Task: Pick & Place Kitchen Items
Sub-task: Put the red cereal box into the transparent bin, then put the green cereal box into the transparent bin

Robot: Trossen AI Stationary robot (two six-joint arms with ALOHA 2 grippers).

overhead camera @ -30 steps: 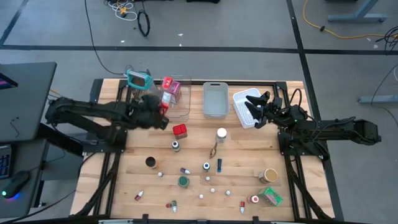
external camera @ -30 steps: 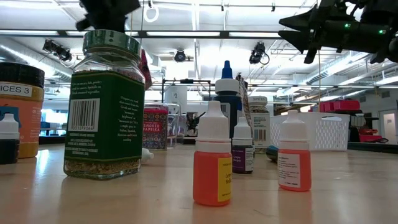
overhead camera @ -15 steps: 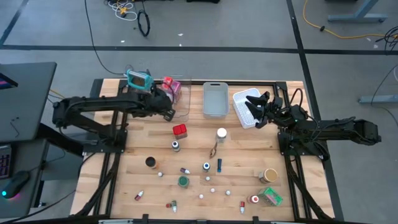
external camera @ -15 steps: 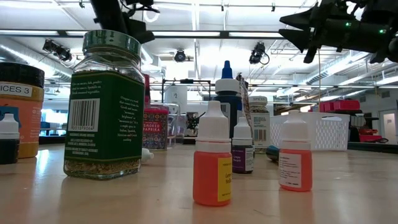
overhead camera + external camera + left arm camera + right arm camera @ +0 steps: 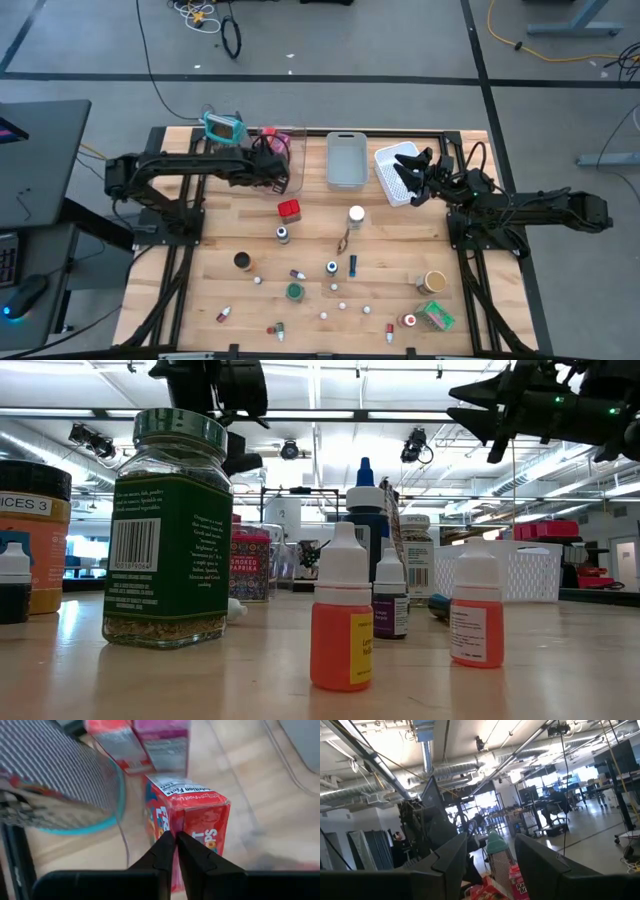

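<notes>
The left claw (image 5: pixel 175 838), fingers nearly together, is above a red packet (image 5: pixel 200 815) inside the clear bin (image 5: pixel 285 165), while the right claw (image 5: pixel 415 180) hovers half-open over the white bin (image 5: pixel 392 172).

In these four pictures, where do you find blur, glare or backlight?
Left wrist view: the red box is soft and the grater blurred. Low view: the bright windows backlight the green jar, with glare on the table. Right wrist view: ceiling lights flare.
</notes>
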